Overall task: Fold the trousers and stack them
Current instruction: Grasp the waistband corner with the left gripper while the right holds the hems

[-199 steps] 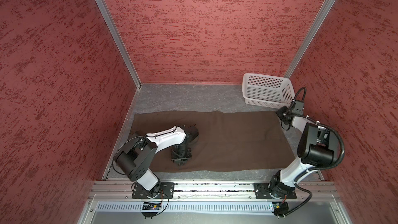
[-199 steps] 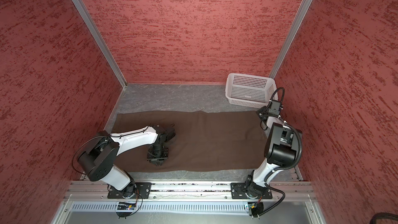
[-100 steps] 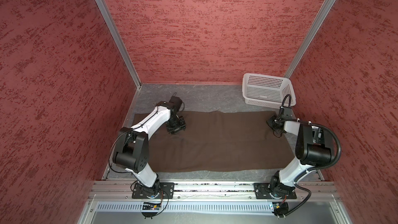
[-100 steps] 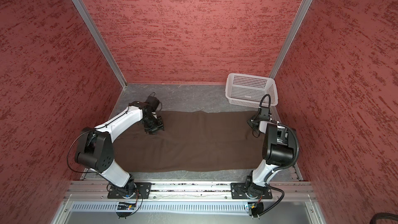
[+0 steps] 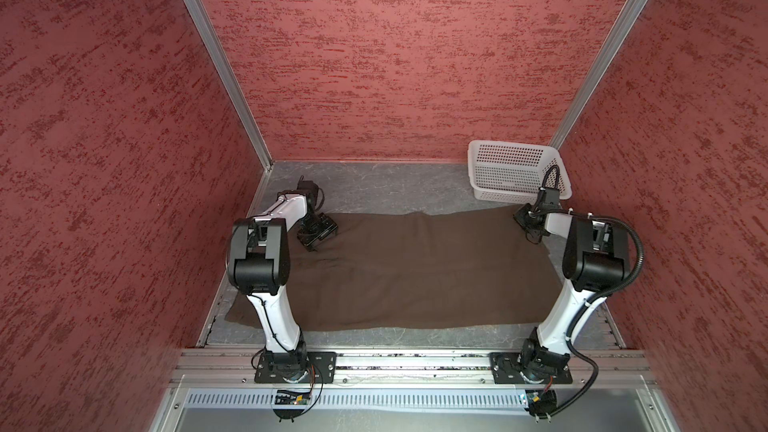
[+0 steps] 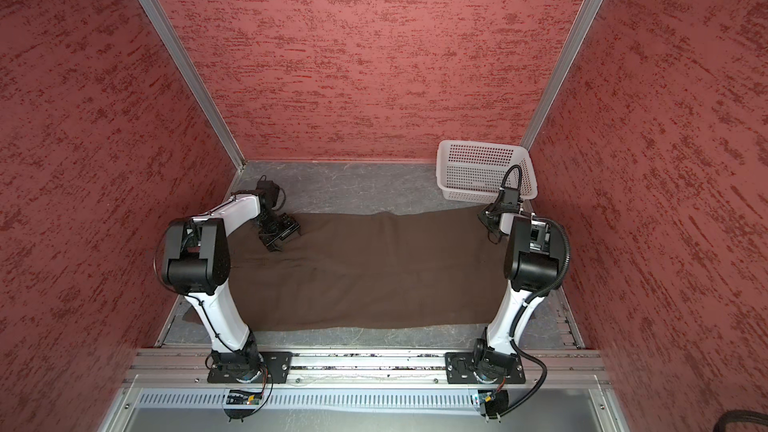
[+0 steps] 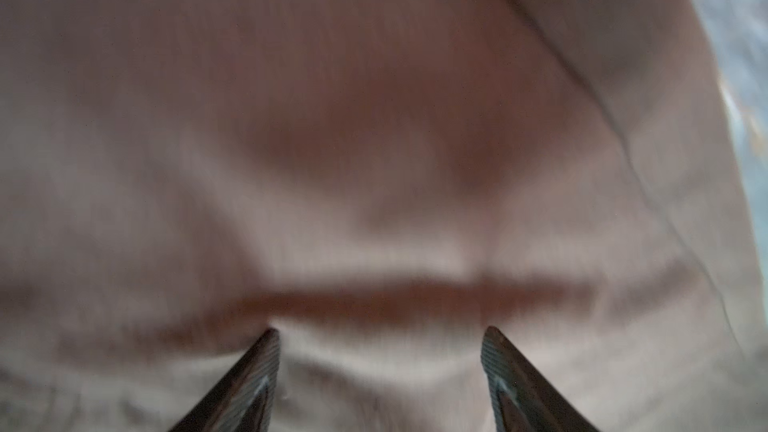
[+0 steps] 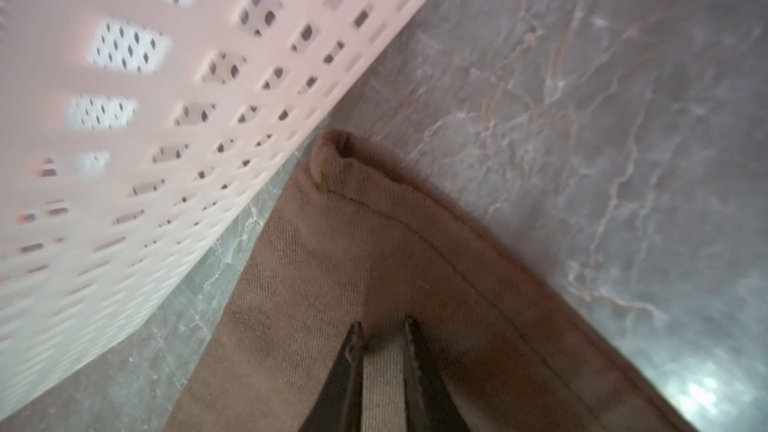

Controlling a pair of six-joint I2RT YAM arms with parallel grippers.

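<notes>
Left gripper (image 7: 380,330), jaws stood wide apart over far-left corner of trousers (image 5: 415,268), right gripper (image 8: 384,324), jaws barely parted at far-right corner, hold could not be told.

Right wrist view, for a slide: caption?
Right end effector at a corner of the brown trousers, beside the white perforated basket.

The grey marbled table (image 5: 374,184) carries two things. The dark brown trousers (image 5: 415,268) lie spread flat across it, reaching from near the left edge to near the right edge, with a bare strip of table along the far edge and a thin one along the near edge. The white perforated basket (image 5: 511,168) stands in the far right corner. The trousers' far right corner (image 8: 332,147) lies just beside the basket's wall (image 8: 166,139).
</notes>
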